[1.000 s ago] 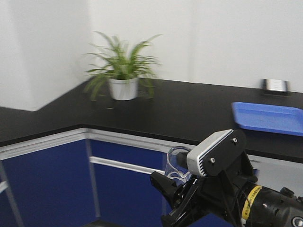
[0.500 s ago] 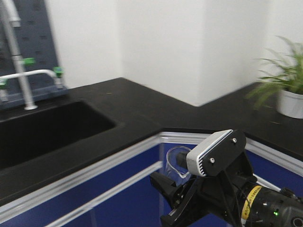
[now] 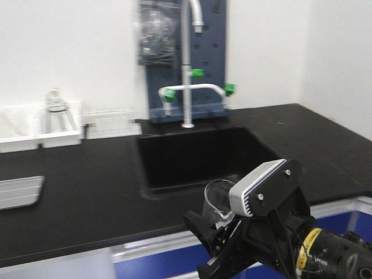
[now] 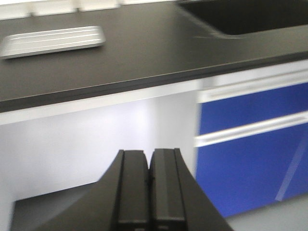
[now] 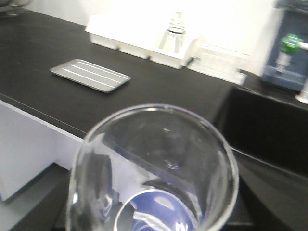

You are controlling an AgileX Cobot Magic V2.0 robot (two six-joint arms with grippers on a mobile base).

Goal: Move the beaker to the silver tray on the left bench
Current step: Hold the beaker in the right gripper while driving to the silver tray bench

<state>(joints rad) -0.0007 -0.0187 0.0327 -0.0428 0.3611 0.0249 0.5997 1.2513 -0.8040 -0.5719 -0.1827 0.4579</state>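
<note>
Mid-carry: right end effector [image 3: 214, 229] clamped on beaker [image 3: 217, 199], left end effector [image 4: 149, 185] pressed together; next needs reaching silver tray [image 3: 20, 192] at 9 o'clock.

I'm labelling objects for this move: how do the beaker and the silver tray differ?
The beaker is clear glass and round; the silver tray is opaque, ribbed metal and rectangular. The beaker is held in the air by the right tool; the silver tray lies flat on the black bench. Both look empty.
</note>
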